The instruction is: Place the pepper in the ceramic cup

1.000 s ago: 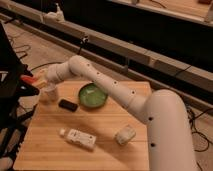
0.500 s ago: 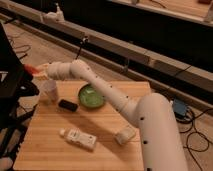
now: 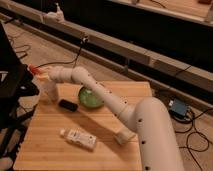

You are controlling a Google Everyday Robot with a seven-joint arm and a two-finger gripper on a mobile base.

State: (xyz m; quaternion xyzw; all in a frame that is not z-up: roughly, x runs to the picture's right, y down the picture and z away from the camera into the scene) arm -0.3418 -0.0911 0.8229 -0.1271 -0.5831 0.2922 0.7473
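Pincer (image 3: 39,75) opens, empty, just above the pale ceramic cup (image 3: 48,91) at the table's (image 3: 100,145) far-left corner.

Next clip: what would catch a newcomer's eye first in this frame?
The long white arm sweeps from the lower right across the wooden table to its far left corner. There the tool opens its empty red-orange fingers just above the pale ceramic cup. Next comes the green bowl at the table's back centre, partly behind the arm.
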